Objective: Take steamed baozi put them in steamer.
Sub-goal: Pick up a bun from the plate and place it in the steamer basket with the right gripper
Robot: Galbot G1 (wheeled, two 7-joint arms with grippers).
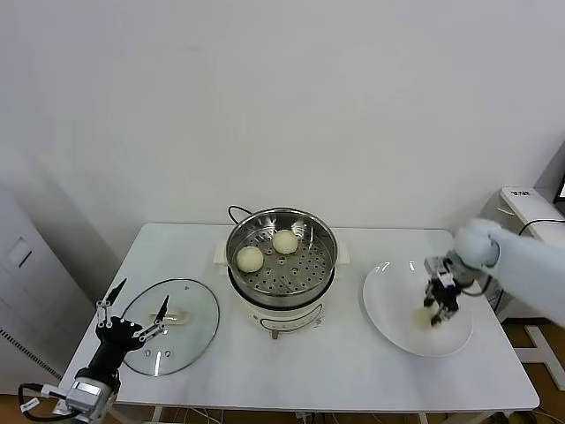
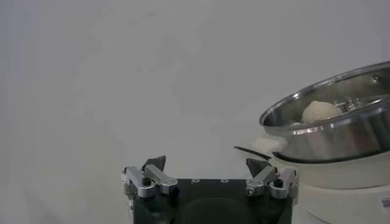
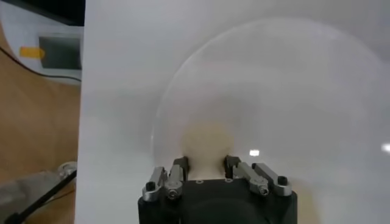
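- One white table (image 1: pixel 291 371) carries everything: a glass lid (image 1: pixel 172 325) at its left, the steamer (image 1: pixel 281 265) in the middle, a white plate (image 1: pixel 388 318) at its right.
- Two steamed baozi (image 1: pixel 251 258) lie apart on the steamer's perforated floor, toward its left and back.
- The right gripper (image 1: pixel 436 316) reaches down onto the plate, its fingers (image 3: pixel 178 169) clamped on a third steamed baozi (image 3: pixel 207 141).
- The left gripper (image 1: pixel 132 311) waits at the table's left edge beside the lid, fingers spread wide, holding nothing.
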